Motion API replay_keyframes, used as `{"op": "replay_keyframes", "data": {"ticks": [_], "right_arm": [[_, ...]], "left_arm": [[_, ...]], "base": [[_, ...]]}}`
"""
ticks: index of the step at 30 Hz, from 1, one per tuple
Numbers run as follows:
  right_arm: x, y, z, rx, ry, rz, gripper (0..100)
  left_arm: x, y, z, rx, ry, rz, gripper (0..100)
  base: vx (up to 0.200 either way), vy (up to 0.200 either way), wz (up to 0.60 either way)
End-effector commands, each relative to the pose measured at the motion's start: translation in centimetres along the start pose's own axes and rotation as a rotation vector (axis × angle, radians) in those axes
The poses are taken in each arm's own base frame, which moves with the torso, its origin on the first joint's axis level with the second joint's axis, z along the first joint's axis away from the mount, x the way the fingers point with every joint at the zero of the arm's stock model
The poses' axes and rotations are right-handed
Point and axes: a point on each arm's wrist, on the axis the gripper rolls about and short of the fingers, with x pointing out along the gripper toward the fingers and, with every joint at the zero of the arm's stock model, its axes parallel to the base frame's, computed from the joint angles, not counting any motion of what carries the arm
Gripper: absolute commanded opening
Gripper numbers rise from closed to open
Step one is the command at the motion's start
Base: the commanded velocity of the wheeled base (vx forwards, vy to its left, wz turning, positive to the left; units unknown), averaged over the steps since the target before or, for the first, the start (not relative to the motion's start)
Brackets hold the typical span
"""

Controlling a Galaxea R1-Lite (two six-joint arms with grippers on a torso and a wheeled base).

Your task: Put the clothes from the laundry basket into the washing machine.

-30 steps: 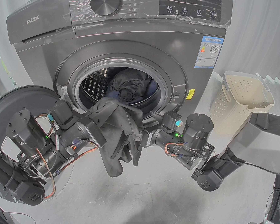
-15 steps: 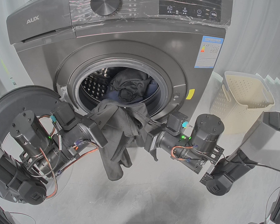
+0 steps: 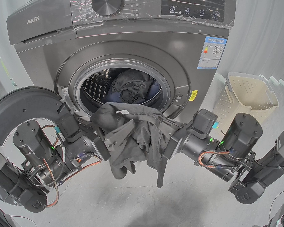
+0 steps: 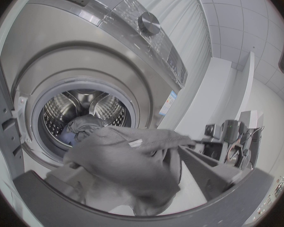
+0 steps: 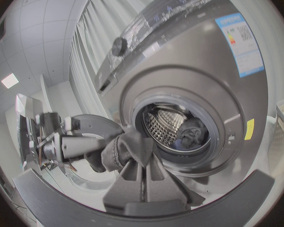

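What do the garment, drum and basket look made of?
Garment: soft dark-grey fabric, maybe a cotton knit, since it folds and hangs limp.
Drum: shiny perforated metal, likely stainless steel.
Basket: rigid cream plastic with a matte finish and moulded rows of holes.

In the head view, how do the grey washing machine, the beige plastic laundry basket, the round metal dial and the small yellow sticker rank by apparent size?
1. Grey washing machine
2. Beige perforated plastic laundry basket
3. Round dark metal dial
4. Small yellow sticker
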Motion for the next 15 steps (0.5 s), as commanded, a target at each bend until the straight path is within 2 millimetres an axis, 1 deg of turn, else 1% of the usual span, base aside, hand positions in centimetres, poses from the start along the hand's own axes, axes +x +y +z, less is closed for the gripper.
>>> {"op": "replay_keyframes", "data": {"ticks": [1,2,3,7,9,13,15], "right_arm": [[-1.0,0.5,1.9,0.003,-0.061,0.018,0],[-1.4,0.6,2.6,0.004,-0.078,0.027,0],[-1.8,0.6,2.7,0.005,-0.077,0.027,0],[-3.8,1.2,2.8,0.012,-0.049,0.047,0],[-4.5,1.2,3.1,0.015,-0.053,0.048,0],[-4.9,0.8,3.9,0.012,-0.108,0.051,0],[-4.8,0.5,3.9,0.008,-0.11,0.042,0]], "left_arm": [[-0.2,0.2,-1.3,-0.01,0.055,0.013,100],[0.0,0.6,-2.3,-0.01,0.091,0.027,100],[0.1,0.7,-2.6,-0.012,0.102,0.03,100],[0.1,1.0,-3.7,-0.018,0.142,0.042,100],[0.1,1.1,-4.0,-0.02,0.153,0.046,100],[0.2,1.3,-4.8,-0.022,0.182,0.055,100],[0.2,1.5,-5.0,-0.024,0.192,0.059,100]], "base": [[0.0,0.0,0.0],[0.0,0.0,0.0],[0.0,0.0,0.0],[0.0,0.0,0.0],[0.0,0.0,0.0],[0.0,0.0,0.0],[0.0,0.0,0.0]]}}
